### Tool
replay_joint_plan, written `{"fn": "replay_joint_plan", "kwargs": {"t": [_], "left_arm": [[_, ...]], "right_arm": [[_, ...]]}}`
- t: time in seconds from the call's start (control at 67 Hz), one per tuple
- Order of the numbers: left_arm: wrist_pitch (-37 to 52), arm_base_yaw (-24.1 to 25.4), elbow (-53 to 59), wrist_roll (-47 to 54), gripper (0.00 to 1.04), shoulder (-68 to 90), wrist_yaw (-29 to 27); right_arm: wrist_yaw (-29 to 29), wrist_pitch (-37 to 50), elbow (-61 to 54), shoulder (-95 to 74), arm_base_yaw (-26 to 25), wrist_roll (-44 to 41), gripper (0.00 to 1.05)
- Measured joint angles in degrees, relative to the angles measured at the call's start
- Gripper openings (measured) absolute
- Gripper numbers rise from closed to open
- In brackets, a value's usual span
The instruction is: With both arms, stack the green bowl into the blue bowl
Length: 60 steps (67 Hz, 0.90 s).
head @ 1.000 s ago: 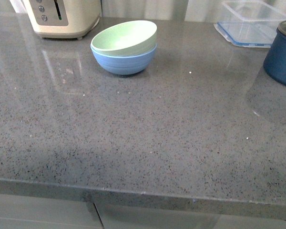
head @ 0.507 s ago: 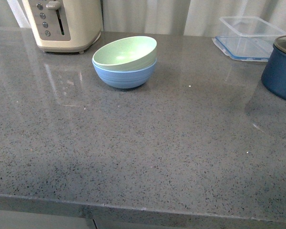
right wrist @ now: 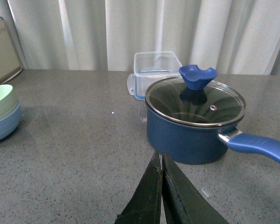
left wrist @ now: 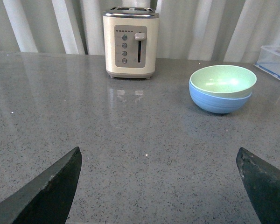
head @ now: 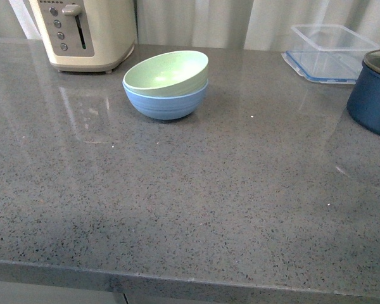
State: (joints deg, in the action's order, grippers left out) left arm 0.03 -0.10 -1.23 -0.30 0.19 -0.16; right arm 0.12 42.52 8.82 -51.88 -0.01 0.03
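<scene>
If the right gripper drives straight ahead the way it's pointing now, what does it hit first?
Most likely the dark blue pot: it sits directly beyond the shut right gripper, with only bare countertop between. Depth is hard to judge, so the gap is uncertain.

The pale mint-green bowl [head: 166, 71] sat nested, slightly tilted, inside the light sky-blue bowl [head: 165, 105], which stood upright on the grey countertop [head: 196, 190] near its far edge, left of centre
</scene>
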Motion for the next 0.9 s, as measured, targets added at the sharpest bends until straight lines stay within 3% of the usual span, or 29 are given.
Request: {"fn": "replay_joint_plan", "kwargs": {"t": [0.373, 0.463, 0.896], "left_arm": [[0.0, 0.0, 0.0, 0.0, 0.98, 0.0, 0.0], [0.0, 0.0, 0.0, 0.0, 0.98, 0.0, 0.0], [0.0, 0.0, 0.0, 0.0, 0.98, 0.0, 0.0]], "right_arm": [[0.0, -8.8, -5.7, 14.6, 0.0, 0.0, 0.01], [0.0, -7.3, -8.0, 16.0, 0.0, 0.0, 0.01], [-0.1, -20.9, -8.5, 30.3, 0.0, 0.0, 0.01]]}}
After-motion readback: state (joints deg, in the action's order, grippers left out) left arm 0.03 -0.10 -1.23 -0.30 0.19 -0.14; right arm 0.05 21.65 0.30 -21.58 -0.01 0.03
